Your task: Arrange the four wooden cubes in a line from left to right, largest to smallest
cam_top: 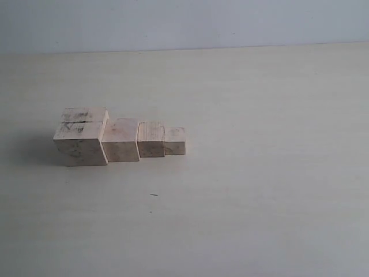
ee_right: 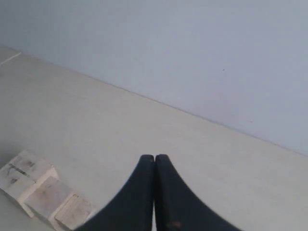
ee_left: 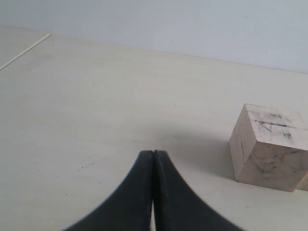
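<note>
Four pale wooden cubes stand touching in a row on the table. The largest cube (cam_top: 82,137), smudged and grooved on top, is at the left, then the second cube (cam_top: 121,140), the third cube (cam_top: 151,139) and the smallest cube (cam_top: 175,141). No arm shows in the exterior view. My left gripper (ee_left: 153,153) is shut and empty, well short of the largest cube (ee_left: 269,141). My right gripper (ee_right: 154,157) is also shut and empty, apart from the row, where the largest cube (ee_right: 23,173), the second cube (ee_right: 47,198) and the third cube (ee_right: 74,212) show.
The pale table (cam_top: 259,173) runs back to a light wall (cam_top: 184,23). A small dark speck (cam_top: 154,195) lies in front of the row. A table edge or seam (ee_left: 24,51) shows in the left wrist view.
</note>
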You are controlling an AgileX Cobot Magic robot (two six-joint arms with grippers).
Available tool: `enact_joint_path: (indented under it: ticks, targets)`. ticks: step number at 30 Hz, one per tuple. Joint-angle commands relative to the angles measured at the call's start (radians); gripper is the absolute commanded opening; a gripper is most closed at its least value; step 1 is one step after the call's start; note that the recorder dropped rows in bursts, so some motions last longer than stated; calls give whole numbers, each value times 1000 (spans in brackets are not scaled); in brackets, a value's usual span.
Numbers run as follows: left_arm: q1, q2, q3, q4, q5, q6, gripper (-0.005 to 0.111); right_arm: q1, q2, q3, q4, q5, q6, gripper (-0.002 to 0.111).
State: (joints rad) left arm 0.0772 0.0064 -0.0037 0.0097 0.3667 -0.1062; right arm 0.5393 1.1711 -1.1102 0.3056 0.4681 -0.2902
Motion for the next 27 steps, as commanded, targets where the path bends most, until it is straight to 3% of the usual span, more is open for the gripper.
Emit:
enact_joint_path:
  ticks: [1,4,8,15,18,27]
  targets:
    - [2,-6,4,2,-13,-3,0,-3,-70,3,-203,56,172,0]
    - [2,-6,4,2,-13,-3,0,-15,-122,15,-377,102,369,0]
    - [2,-6,4,2,-13,-3,0,-97,-243,101,-418,71,420,0]
    - [2,-6,4,2,-13,-3,0,-416,-524,442,-356,-160,422,0]
    - [2,-6,4,2,-13,-3,0,-508,-657,600,-350,-204,422,0]
    - [2,-6,4,2,-13,-3,0,-536,-926,790,-361,-178,420,0]
